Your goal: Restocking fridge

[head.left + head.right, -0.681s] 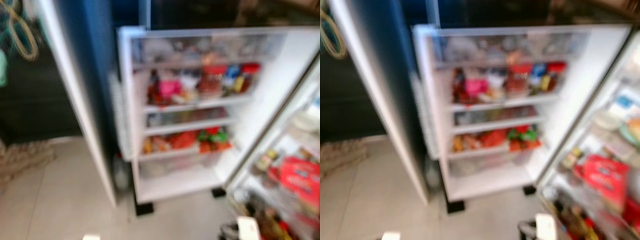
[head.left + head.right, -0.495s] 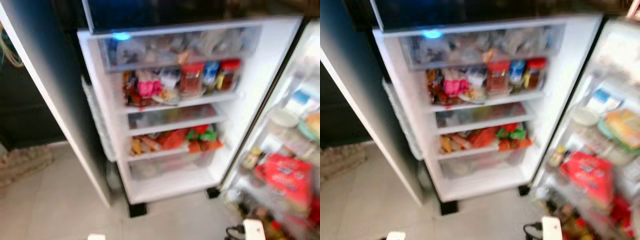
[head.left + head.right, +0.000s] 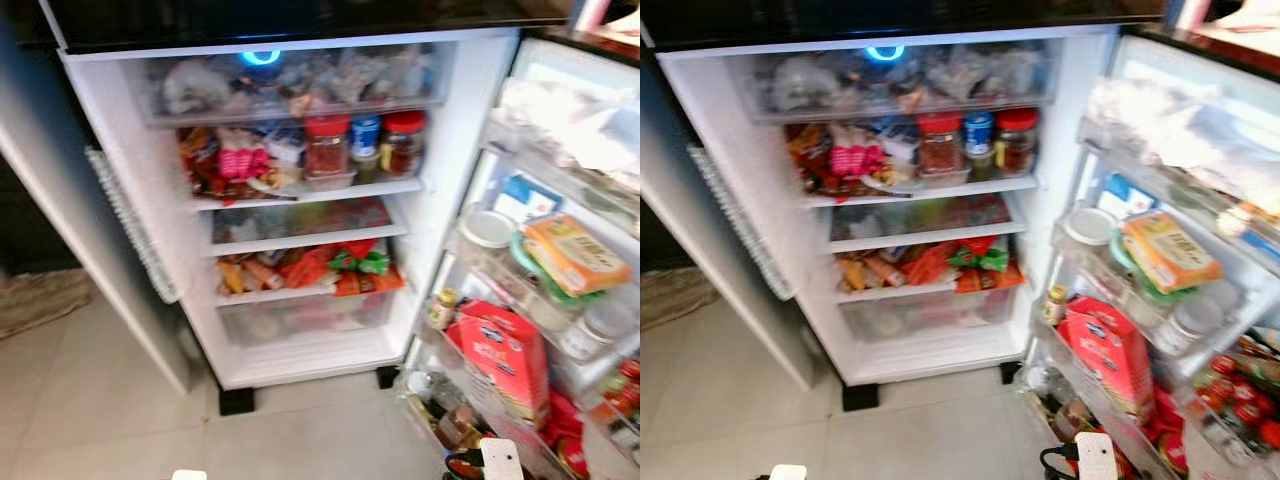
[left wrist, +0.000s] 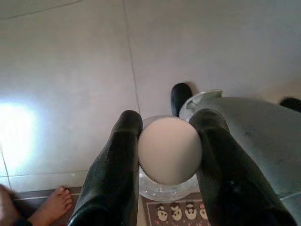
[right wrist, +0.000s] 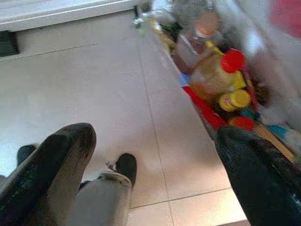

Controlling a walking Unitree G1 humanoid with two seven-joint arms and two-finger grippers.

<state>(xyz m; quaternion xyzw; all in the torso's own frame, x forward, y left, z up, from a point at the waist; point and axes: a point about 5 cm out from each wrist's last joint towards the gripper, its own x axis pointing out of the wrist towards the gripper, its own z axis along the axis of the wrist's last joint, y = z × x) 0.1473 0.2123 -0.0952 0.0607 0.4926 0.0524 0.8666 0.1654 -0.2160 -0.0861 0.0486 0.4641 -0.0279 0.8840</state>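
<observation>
The fridge point(image 3: 455, 150) stands open before me, its lit shelves packed with jars point(image 3: 326, 145), packets point(image 3: 300, 270) and bags. The open door's racks point(image 3: 470, 270) on the right hold a red carton point(image 3: 505, 350), tubs and bottles. In the left wrist view my left gripper point(image 4: 168, 117) hangs over the floor, shut on a clear bottle with a pale ridged cap point(image 4: 169, 150). In the right wrist view my right gripper point(image 5: 155, 136) is open with nothing between its fingers, low beside the door's bottom rack of bottles point(image 5: 216, 80).
Pale floor tiles point(image 3: 90, 400) lie in front of the fridge, and an upright panel point(image 3: 90, 260) juts out at the left. A person's bare foot point(image 4: 51, 207) stands on a mat edge near my left gripper. A person's leg point(image 4: 263, 141) is close below.
The camera has swung so that the fridge sits in the middle and the right door racks show fully. The picture has sharpened. Nothing inside the fridge has moved.
</observation>
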